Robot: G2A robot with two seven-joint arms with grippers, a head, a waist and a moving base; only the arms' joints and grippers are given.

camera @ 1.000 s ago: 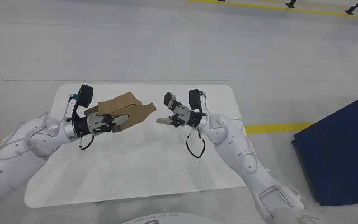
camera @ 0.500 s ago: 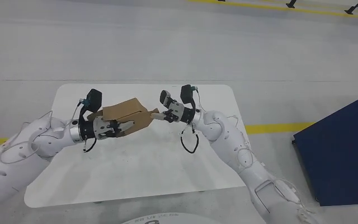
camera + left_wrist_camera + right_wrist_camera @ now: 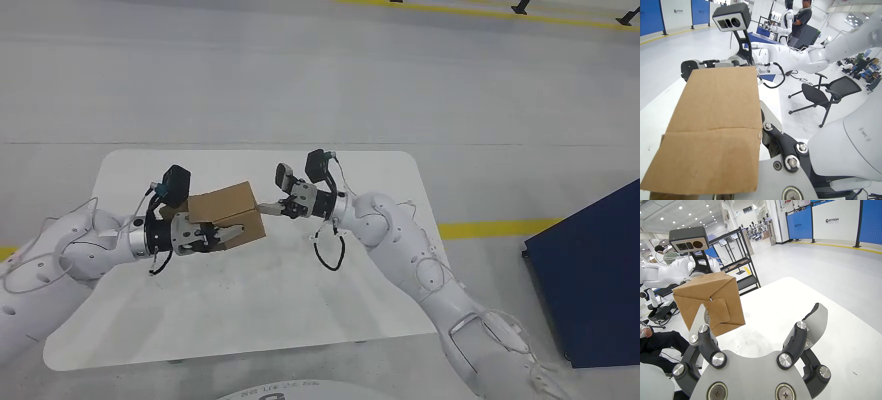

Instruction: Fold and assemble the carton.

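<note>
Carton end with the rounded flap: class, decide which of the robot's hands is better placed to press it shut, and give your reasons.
Right. The right hand is open, with one finger at the rounded flap, while the left hand is busy gripping the carton.

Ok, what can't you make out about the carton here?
- Left wrist view: a panel of the carton covers the jaws of the left gripper, hiding their grip.
- Right wrist view: the carton's far end faces away; open or closed is unknown.
- Right wrist view: one jaw of the right gripper overlaps the end flap; contact unclear.
</note>
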